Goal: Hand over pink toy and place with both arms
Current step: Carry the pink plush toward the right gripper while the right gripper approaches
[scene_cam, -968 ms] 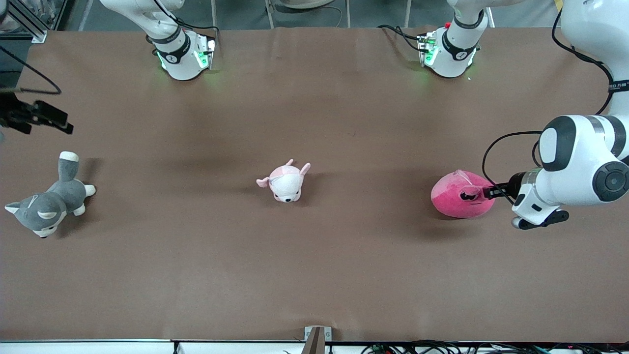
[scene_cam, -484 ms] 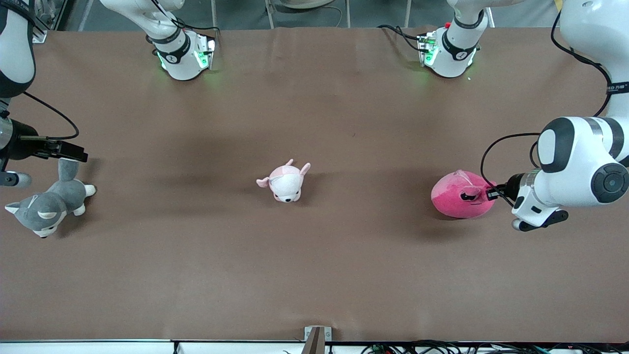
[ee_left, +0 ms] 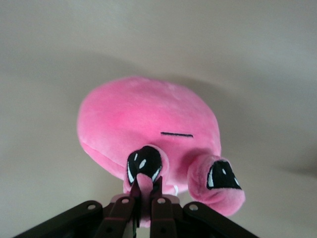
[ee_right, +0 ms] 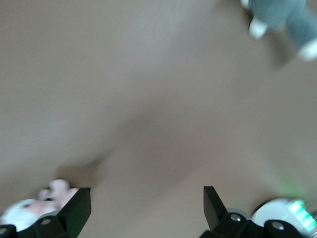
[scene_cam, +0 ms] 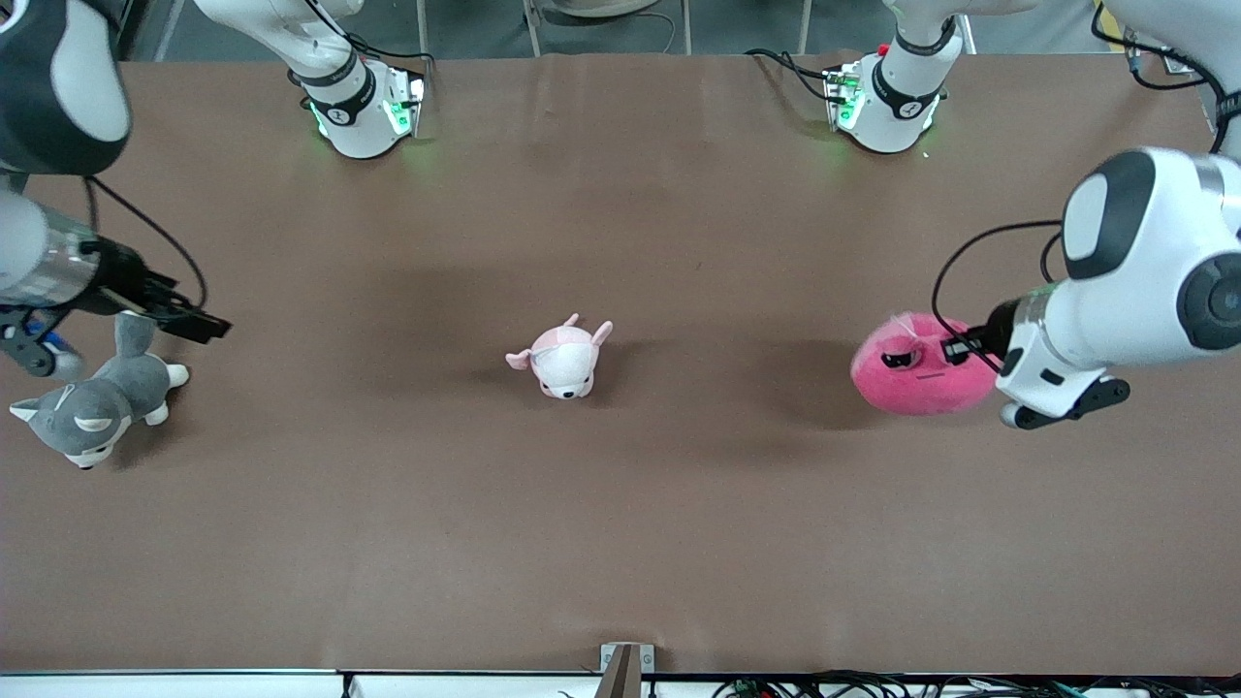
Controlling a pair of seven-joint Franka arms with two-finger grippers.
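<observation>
The pink toy (scene_cam: 916, 370) is a round hot-pink plush with dark sleepy eyes, near the left arm's end of the table. My left gripper (scene_cam: 958, 349) is shut on one of its small ear flaps and holds the toy lifted off the brown table. In the left wrist view the toy (ee_left: 148, 124) hangs from the gripper (ee_left: 147, 191), the flap pinched between the fingers. My right gripper (scene_cam: 199, 325) is open and empty, over the table near the grey plush. In the right wrist view its fingers (ee_right: 77, 206) stand wide apart.
A small pale pink-and-white animal plush (scene_cam: 564, 359) lies mid-table. A grey-and-white husky plush (scene_cam: 97, 402) lies at the right arm's end, also in the right wrist view (ee_right: 280, 15). The two arm bases (scene_cam: 364, 107) stand along the table's top edge.
My left gripper has lifted the pink toy off the table and the toy has turned face up. My right gripper has moved in over the table past the grey plush.
</observation>
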